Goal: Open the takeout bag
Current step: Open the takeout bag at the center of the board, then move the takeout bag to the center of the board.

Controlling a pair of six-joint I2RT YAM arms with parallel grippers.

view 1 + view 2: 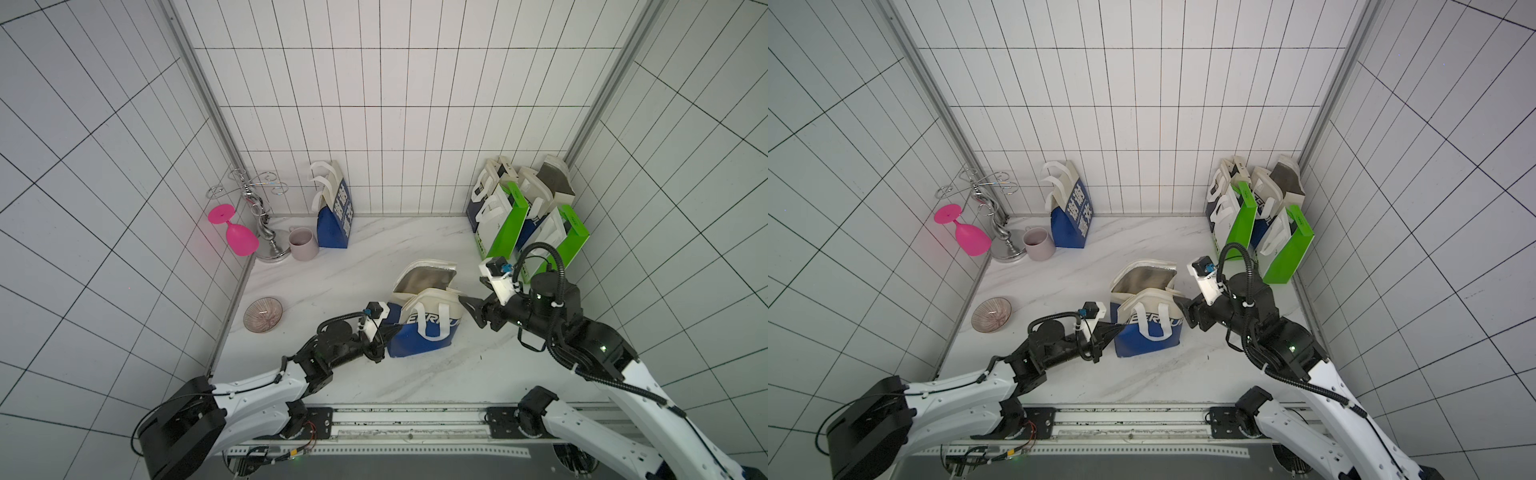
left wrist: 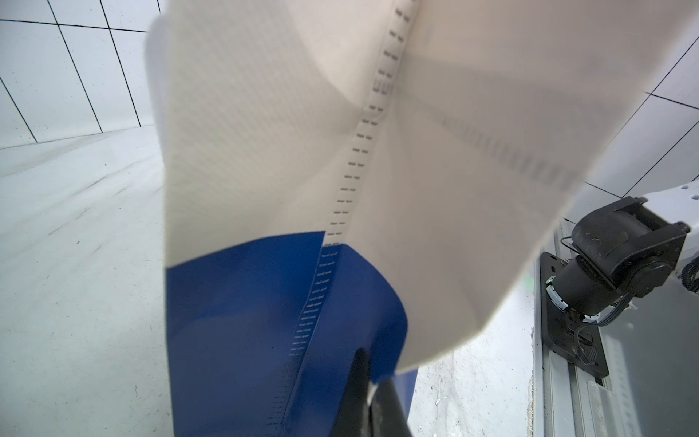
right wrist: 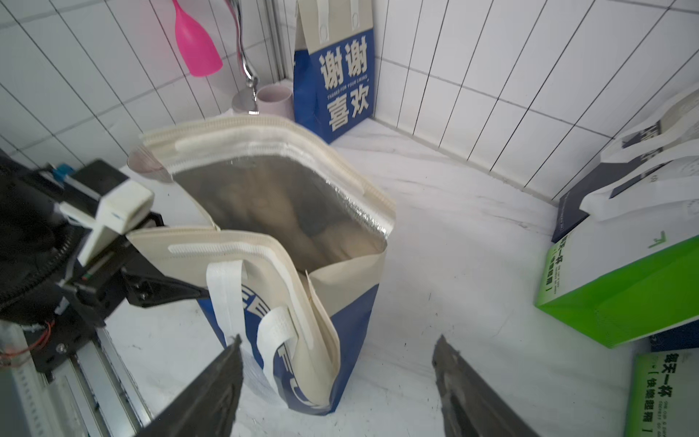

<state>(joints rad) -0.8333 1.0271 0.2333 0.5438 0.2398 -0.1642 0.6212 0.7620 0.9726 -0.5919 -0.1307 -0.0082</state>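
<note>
The takeout bag already gapes open, the left gripper clenched on its side and the right gripper released beside it; what remains is probably one more grip with the right and letting go without toppling it.

**Item:** we record two arms, left arm and right arm: white shells with small dark screws, black joint housings.
- Ribbed black hose arcs over the right wrist; we note a slimmer black cable on the left.
- White camera bracket with blue plug per wrist.
- Left tool and right tool: black, tapered fingers.
- Green lamp on the right elbow.
- Black base plate under each arm, on grey rail.
</note>
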